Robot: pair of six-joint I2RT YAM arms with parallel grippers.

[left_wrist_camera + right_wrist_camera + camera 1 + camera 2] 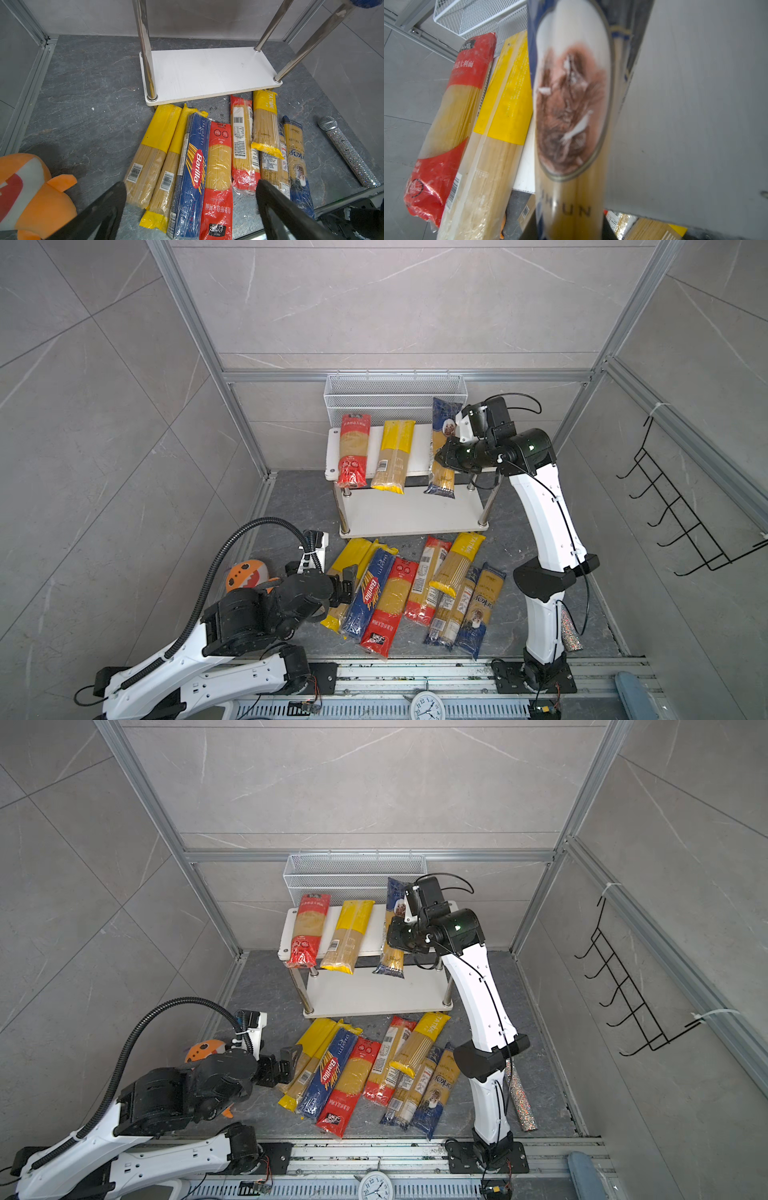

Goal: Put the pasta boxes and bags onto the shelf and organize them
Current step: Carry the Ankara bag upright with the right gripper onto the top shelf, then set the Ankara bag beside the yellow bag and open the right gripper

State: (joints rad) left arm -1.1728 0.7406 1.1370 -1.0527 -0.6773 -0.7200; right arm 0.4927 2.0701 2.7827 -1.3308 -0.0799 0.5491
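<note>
Lower left of both top views: the left gripper (348, 585) hangs with its jaws spread wide and nothing between them, over the left edge of the floor pile (455, 568). In the left wrist view its black fingers (108, 205) frame the spread. There are two yellow-ended packets (153, 153), the blue Barilla box (193, 166), a red floor packet (220, 166) and more fanned out to the right. They lie on the dark floor, lower middle of the frame, one yellow packet at the right resting on its neighbours. The orange plush toy (245, 572) sits just left of that gripper, and a glittery microphone (349, 153) lies at the right of the wrist view.

Just behind the pile, centre frame, stands the shelf (415, 514), its lower board bare. On the top board a red shelf packet (353, 448) and a yellow shelf packet (395, 456) lie front to back, both poking past the front edge. At the right end, the right gripper (441, 459) is clamped across the middle of a dark blue packet (446, 418), held lengthwise over the board. Whether it touches the board, I can't tell. Farthest back, the white wire basket (395, 393) stands against the back wall, with the blue packet's far end in front of it.
</note>
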